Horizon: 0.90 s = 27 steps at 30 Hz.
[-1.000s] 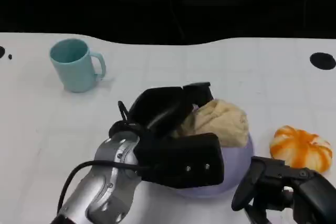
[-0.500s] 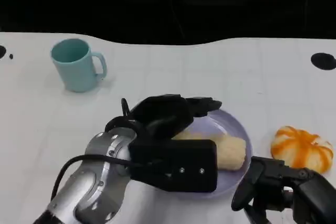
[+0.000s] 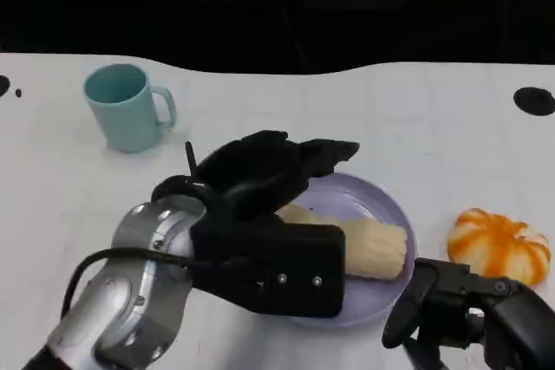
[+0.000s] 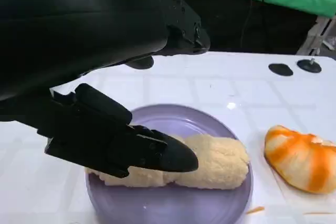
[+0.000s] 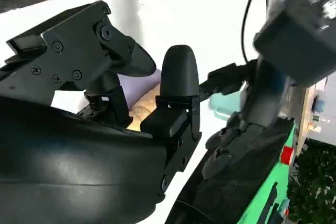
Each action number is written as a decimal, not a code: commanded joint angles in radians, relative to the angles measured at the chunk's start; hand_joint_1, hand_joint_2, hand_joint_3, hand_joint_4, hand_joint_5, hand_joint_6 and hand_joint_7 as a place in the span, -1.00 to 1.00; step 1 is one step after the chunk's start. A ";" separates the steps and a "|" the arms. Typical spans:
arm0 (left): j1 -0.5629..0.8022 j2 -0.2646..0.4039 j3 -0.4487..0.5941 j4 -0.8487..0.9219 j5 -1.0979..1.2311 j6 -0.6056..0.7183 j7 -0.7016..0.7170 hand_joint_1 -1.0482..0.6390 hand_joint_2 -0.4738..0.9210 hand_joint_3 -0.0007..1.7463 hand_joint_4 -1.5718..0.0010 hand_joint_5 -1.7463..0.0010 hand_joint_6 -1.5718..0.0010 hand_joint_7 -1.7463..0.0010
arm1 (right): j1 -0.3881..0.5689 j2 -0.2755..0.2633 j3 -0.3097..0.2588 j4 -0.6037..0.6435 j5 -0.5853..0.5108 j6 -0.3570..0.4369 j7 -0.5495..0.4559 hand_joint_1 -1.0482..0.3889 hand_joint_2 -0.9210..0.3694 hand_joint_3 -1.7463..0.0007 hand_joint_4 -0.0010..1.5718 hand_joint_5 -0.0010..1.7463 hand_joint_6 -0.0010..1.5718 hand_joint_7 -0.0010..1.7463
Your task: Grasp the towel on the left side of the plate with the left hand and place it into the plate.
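**Head view: towel rests in the plate, left hand above it**

The towel (image 3: 368, 247), rolled, lies inside the plate (image 3: 381, 205), its long axis running across the plate. The left hand (image 3: 269, 214) hovers over the plate's left part, fingers spread apart and holding nothing; the towel sits beneath and right of it. The right hand (image 3: 473, 314) waits near the plate's right edge; I cannot tell whether it is closed.

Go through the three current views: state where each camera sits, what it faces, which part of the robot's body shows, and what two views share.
Head view: high on the robot, looking down at the table; left robot hand over the plate, right robot hand low.
Left wrist view: behind the left robot hand, facing the towel lying on the plate.
Right wrist view: behind the right robot hand, looking across toward the plate.
Shared: head and left wrist views both show towel, plate and orange-striped object.
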 commanded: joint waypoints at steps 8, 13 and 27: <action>0.129 0.131 0.166 -0.164 -0.141 -0.081 -0.024 -0.26 1.00 -0.78 0.50 0.15 0.44 0.85 | -0.003 -0.003 0.005 -0.013 -0.001 0.018 -0.009 0.26 -0.44 -0.22 -0.01 0.90 -0.10 0.54; 0.234 0.115 0.284 -0.236 -0.272 -0.106 0.007 -0.15 1.00 -0.82 0.24 0.07 0.23 0.80 | -0.011 -0.002 0.005 -0.006 0.004 0.020 -0.009 0.28 -0.46 -0.20 -0.01 0.90 -0.10 0.53; 0.581 -0.044 0.476 -0.411 -0.622 -0.107 0.138 0.16 0.42 0.21 0.02 -0.45 -0.16 0.19 | -0.018 -0.002 0.003 0.009 0.003 0.014 -0.009 0.28 -0.44 -0.22 -0.02 0.89 -0.10 0.52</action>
